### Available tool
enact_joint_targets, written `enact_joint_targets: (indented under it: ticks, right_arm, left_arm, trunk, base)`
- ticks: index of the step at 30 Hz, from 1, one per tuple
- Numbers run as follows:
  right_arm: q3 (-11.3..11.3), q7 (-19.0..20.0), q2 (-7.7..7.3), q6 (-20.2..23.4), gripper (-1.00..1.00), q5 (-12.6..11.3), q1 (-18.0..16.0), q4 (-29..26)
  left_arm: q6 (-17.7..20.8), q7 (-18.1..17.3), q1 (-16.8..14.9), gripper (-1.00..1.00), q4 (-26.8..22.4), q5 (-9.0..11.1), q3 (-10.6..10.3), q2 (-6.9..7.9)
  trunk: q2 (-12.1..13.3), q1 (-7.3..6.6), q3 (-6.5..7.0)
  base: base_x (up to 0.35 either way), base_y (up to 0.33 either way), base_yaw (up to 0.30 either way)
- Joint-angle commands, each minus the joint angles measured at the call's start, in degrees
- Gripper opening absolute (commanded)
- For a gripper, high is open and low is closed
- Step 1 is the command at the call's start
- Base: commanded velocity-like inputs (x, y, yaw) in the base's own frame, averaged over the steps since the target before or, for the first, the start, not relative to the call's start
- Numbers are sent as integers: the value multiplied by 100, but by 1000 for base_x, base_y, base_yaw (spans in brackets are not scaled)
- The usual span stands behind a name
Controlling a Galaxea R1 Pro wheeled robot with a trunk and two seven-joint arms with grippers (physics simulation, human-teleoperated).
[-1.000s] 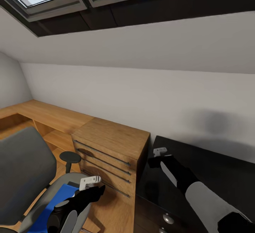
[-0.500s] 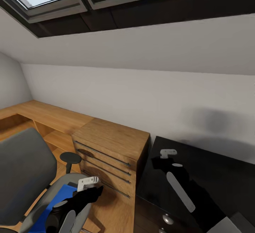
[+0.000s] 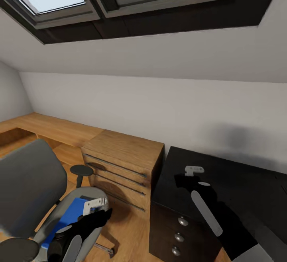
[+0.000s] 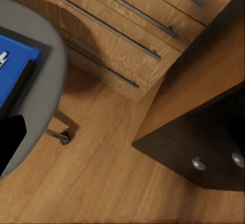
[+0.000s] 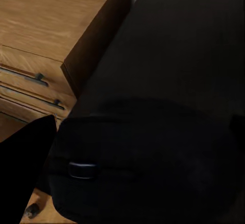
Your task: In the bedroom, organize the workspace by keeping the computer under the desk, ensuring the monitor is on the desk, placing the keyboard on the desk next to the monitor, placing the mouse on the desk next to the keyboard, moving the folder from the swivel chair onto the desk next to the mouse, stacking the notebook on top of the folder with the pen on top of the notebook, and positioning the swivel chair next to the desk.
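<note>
The grey swivel chair stands at the lower left with the blue folder lying on its seat. My left gripper hovers open just past the folder's near corner; the left wrist view looks down on the folder and the seat. My right gripper is over the left end of the black desk, shut on the black mouse, whose scroll wheel shows in the right wrist view above the desktop.
A wooden chest with bar handles stands between chair and desk, tight against the desk's end. Black drawers with silver knobs sit under the desk. A low wooden bench runs along the wall, under the sloped ceiling and skylights.
The head view has shifted slightly, so more of the drawers shows. My right arm has reached further over the desk with the mouse. The left gripper stays by the folder.
</note>
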Motion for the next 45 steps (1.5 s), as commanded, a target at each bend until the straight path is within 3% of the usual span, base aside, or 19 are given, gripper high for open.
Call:
enact_joint_targets:
  ticks: [1, 4, 8, 15, 21, 25, 29, 35, 38, 41, 42, 43, 45]
  right_arm:
    - [11, -57, -6, 4, -100, -60, -6, -7]
    - [-12, -57, -10, 3, -100, -60, -6, -3]
    - [-490, -63, -13, 31, -100, -70, -6, 44]
    - [-1061, -55, -17, 122, -100, -132, -6, 256]
    - [-1322, -49, -28, 145, -100, -138, -6, 398]
    - [-1612, -31, -71, 144, -100, -127, -6, 689]
    - [-1706, -14, -162, 142, -100, -117, -11, 782]
    - [-1752, 20, -478, 137, -100, -130, -15, 897]
    - [-1758, 56, -558, 135, -100, -136, -15, 910]
    - [-1760, 128, -598, 139, -100, -124, -15, 913]
    - [-1761, 128, -606, 152, -100, -113, -15, 909]
    - [-1761, 124, -613, 293, -100, -104, -15, 902]
    - [-1764, 121, -680, 603, -100, -97, -19, 894]
  left_arm:
    - [19, 55, -4, 100, -11, 59, -3, -1]
    - [19, 56, -4, 100, -15, 59, -7, -8]
    - [13, 60, -4, 100, -15, 59, -11, -9]
    - [11, 51, -4, 100, -16, 59, -42, -10]
    - [10, 48, -4, 100, -23, 59, -51, -10]
    - [10, 48, -4, 100, -24, 59, -49, -10]
    - [10, 48, -4, 100, -24, 59, -51, -10]
    - [5, 59, -4, 100, -43, 59, -48, -5]
    - [3, 63, -4, 100, -48, 53, -48, -2]
    - [-89, 47, 487, 100, -47, 48, -48, 8]
    - [-423, 37, 949, 100, -37, -23, -48, 62]
    - [-929, 25, 1265, 100, -2, -200, -52, 231]
    - [-1506, 14, 1524, 100, 176, -318, -55, 353]
  trunk:
    - [-6, -3, -8]
    - [-6, -3, -5]
    - [-6, -3, 13]
    - [-6, -3, 45]
    - [-6, -3, 70]
    - [-6, -3, 86]
    - [-6, -3, 98]
    - [-6, -3, 113]
    - [-6, -3, 120]
    - [-6, -3, 127]
    - [-6, -3, 129]
    - [-6, -3, 132]
    - [-6, -3, 137]
  base:
    - [-334, 112, -15]
    - [-292, 39, -32]
    - [-140, -198, -169]
    - [-26, -265, -245]
    - [-2, -164, -267]
    - [0, -112, -272]
    - [0, -53, -279]
    - [0, -10, -285]
    - [0, -1, -287]
    - [0, 0, -287]
    - [0, 0, -287]
    - [0, 0, -287]
    - [0, 0, -287]
